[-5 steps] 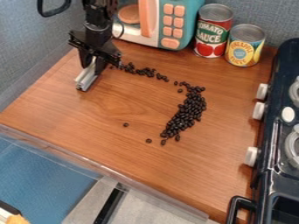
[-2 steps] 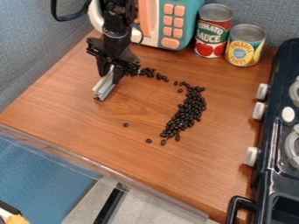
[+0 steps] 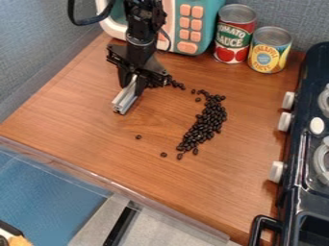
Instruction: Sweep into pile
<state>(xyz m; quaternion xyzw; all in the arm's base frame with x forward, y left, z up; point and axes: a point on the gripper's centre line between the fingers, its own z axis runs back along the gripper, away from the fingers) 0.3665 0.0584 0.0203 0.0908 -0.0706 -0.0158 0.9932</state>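
Note:
The gripper (image 3: 133,86) hangs over the upper left part of the wooden counter, shut on a grey metal bar (image 3: 125,100) that points down and to the left. Dark beans (image 3: 204,124) lie in a curved band right of the counter's middle. A thin trail of beans (image 3: 178,84) runs from the band's top toward the gripper, which hides part of it. Two loose beans, one (image 3: 138,137) and another (image 3: 164,154), sit apart to the lower left of the band.
A toy microwave (image 3: 193,24) stands at the back, with a tomato sauce can (image 3: 235,33) and a pineapple can (image 3: 270,49) beside it. The dark toy stove (image 3: 302,144) borders the right side. A clear rim (image 3: 116,188) runs along the counter's front edge.
The gripper has moved right and slightly down with the bar, over the left end of the bean trail. The main band of beans looks the same.

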